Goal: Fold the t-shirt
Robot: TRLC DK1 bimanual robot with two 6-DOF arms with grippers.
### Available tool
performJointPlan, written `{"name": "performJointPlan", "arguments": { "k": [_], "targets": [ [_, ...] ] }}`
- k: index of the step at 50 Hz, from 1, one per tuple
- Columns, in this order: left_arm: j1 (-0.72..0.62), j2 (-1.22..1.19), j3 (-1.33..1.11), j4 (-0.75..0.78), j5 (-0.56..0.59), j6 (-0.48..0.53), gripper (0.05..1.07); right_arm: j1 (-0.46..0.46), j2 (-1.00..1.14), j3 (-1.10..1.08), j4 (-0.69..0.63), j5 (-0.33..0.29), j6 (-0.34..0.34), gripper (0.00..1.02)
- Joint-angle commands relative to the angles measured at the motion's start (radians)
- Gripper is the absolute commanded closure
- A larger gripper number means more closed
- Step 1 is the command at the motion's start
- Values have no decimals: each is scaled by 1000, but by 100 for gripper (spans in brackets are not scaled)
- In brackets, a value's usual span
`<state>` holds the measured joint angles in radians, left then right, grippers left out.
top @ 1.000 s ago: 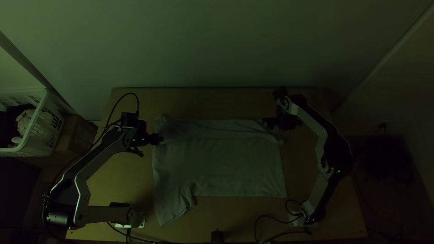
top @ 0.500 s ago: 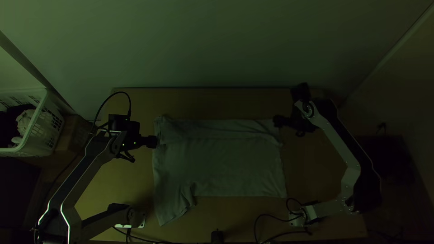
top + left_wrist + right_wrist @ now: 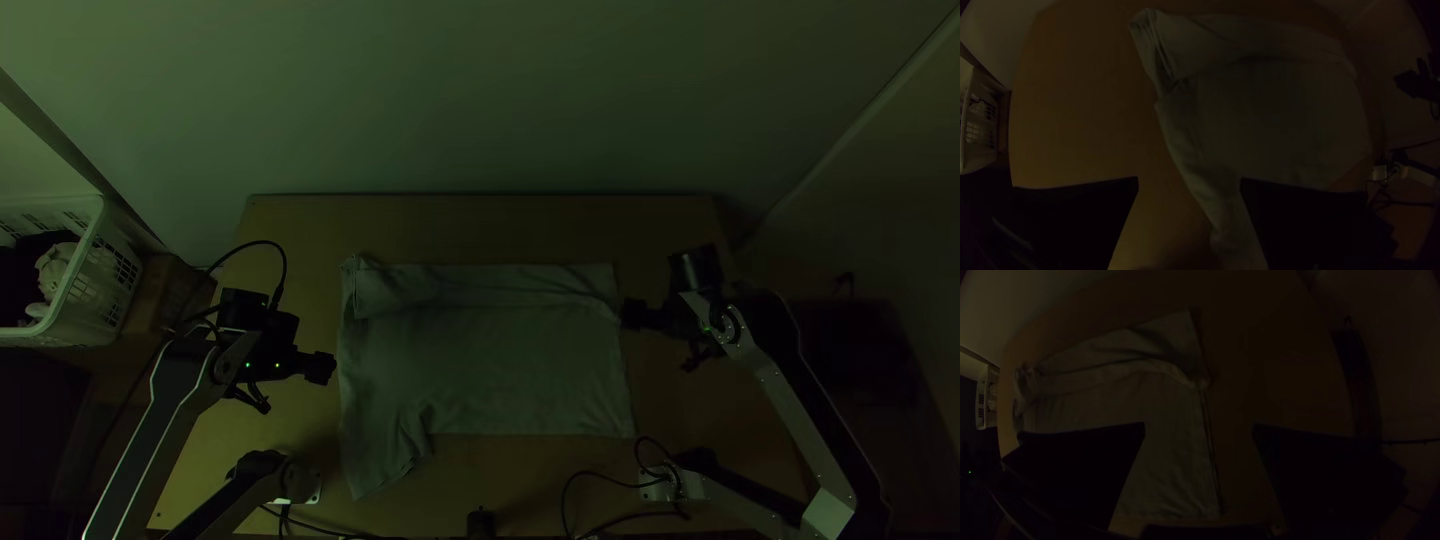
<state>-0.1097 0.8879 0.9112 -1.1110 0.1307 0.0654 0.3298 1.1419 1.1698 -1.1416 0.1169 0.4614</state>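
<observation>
We see a pale t-shirt (image 3: 500,370) lying flat in the middle of a wooden table (image 3: 480,225), a wrinkled strip folded over along its twelve o'clock edge and a flap jutting out at seven o'clock. Just beside the shirt, we find the left gripper (image 3: 322,368) at nine o'clock and the right gripper (image 3: 632,313) near two o'clock, each with its two black fingers spread wide apart.
</observation>
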Motion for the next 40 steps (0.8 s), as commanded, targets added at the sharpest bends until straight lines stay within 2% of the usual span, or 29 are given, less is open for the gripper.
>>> {"name": "performJointPlan", "arguments": {
  "k": [1, 4, 8, 17, 27, 40],
  "targets": [
    [-59, -87, -72, -76, 3, 19, 10, 23, -48, -68, -17, 7, 42, 4],
    [-105, -112, -97, -121, 4, 8, 10, 45, -59, -105, -23, 6, 57, 4],
    [-168, -116, -126, -158, -5, -67, 10, 74, -56, -148, -49, 6, 63, 4],
    [-228, -119, -176, -197, -3, -131, 10, 124, -59, -249, -53, 3, 65, 4],
    [-248, -53, -176, -217, -3, -161, 10, 132, -56, -288, -52, -14, 65, 4],
    [-429, 111, -198, -202, -6, -286, 10, 130, -39, -294, -37, -29, 57, 4]
  ]
}}
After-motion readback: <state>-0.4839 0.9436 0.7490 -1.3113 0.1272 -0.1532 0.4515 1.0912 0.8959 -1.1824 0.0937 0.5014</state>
